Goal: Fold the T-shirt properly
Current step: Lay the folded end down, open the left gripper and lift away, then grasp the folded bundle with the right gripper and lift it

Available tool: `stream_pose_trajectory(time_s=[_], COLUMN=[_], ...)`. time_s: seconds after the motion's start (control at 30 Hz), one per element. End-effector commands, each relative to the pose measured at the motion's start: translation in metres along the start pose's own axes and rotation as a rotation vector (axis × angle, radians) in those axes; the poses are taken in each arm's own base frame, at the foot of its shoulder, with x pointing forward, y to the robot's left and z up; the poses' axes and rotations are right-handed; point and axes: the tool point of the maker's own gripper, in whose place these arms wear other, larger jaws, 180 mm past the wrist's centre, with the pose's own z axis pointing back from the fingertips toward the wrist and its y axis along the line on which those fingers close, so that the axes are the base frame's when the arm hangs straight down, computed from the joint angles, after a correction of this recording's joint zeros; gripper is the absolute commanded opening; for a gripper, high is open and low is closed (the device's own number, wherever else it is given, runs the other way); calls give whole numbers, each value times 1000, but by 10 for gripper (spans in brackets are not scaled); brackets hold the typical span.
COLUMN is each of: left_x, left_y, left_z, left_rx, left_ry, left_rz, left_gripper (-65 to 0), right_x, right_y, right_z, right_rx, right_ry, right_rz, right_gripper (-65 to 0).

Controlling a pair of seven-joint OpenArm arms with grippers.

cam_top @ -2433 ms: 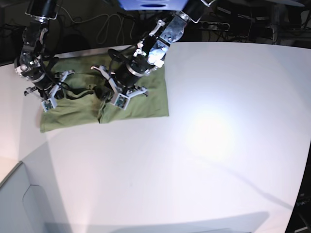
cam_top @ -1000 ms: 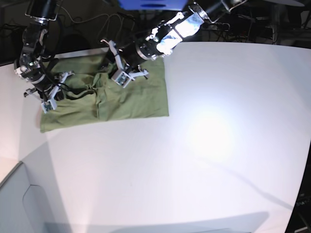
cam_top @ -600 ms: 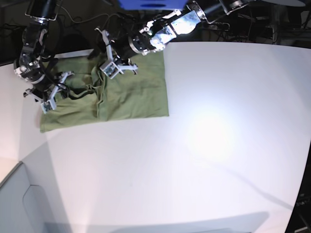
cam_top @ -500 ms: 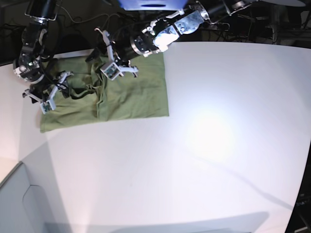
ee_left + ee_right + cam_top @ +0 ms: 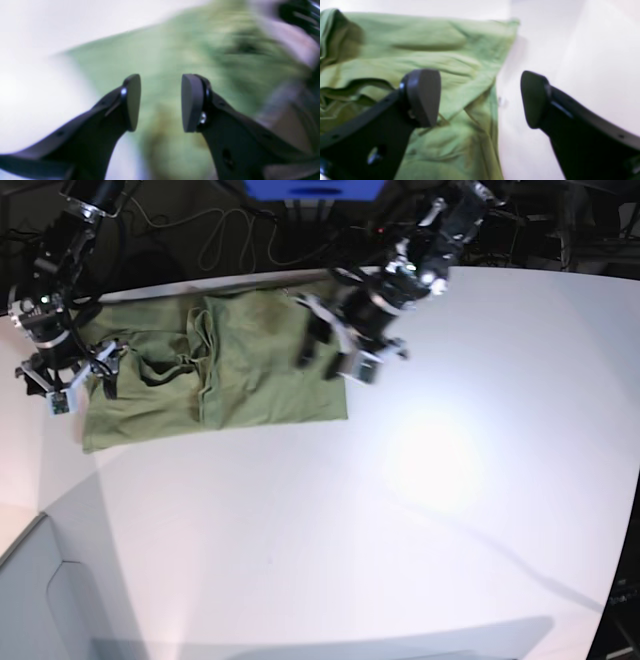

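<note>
The olive-green T-shirt [image 5: 240, 360] lies partly folded and wrinkled at the white table's far left. My left gripper [image 5: 332, 345] hovers over the shirt's right edge. In the blurred left wrist view its jaws [image 5: 161, 102] stand apart with nothing between them and the green T-shirt [image 5: 160, 57] beneath. My right gripper [image 5: 78, 380] sits at the shirt's left end. In the right wrist view it [image 5: 480, 97] is wide open over the T-shirt's [image 5: 420, 55] side edge, its left finger over cloth and its right finger over bare table.
Dark cables [image 5: 215, 235] and equipment lie behind the table's far edge. A blue object [image 5: 315, 188] sits at the top centre. The white table [image 5: 400, 530] drops off at an edge in the near left corner [image 5: 25, 540].
My right gripper has opened and drawn a little left, off the shirt's left end. My left arm has swung from the shirt's far middle to its right edge.
</note>
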Motion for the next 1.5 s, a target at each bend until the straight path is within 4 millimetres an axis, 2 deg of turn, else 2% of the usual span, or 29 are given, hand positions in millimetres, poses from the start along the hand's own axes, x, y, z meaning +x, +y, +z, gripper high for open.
stream_pose_trajectory(time_s=[0.0, 0.07, 0.1, 0.23, 0.47, 0.7, 0.83, 0.97, 1.13, 1.17, 1.27, 1.37, 1.47], left_x=[9, 7, 7, 1, -3, -1, -1, -2, -7, -8, -9, -11, -11], left_y=[13, 46, 59, 87, 85, 81, 81, 81, 80, 80, 78, 65, 62], left_z=[3, 11, 15, 23, 22, 19, 19, 20, 21, 21, 21, 16, 14], left_rx=[31, 122, 160, 234, 234, 229, 229, 229, 230, 230, 226, 196, 191], left_ry=[-40, -41, -46, -35, -30, -37, -37, -34, -24, -23, -21, -15, -19], left_rz=[12, 37, 45, 65, 81, 94, 93, 95, 100, 100, 101, 106, 115], left_gripper=[-389, -389, -389, -389, -389, -389, -389, -389, -389, -389, -389, -389, -389], right_x=[8, -3, -3, -18, -35, -42, -50, -54, -54, -53, -46, -25, -8], right_y=[-1, 1, 1, 3, -11, -6, 6, 21, 22, 22, 20, 15, 16], right_z=[-1, -8, -13, -27, -32, -32, -33, -34, -35, -35, -33, -25, -15], right_rx=[10, 24, 29, 51, 27, 40, 69, 106, 110, 109, 103, 79, 69], right_ry=[-32, -6, -6, 33, 64, 85, 107, 122, 125, 123, 106, 56, 13], right_rz=[-1, -27, -38, -91, -167, -166, -151, -128, -125, -124, -111, -70, -24], right_gripper=[-144, -128, -126, -126, -127, -140, -246, -402, -624, -650, -648, -650, -650])
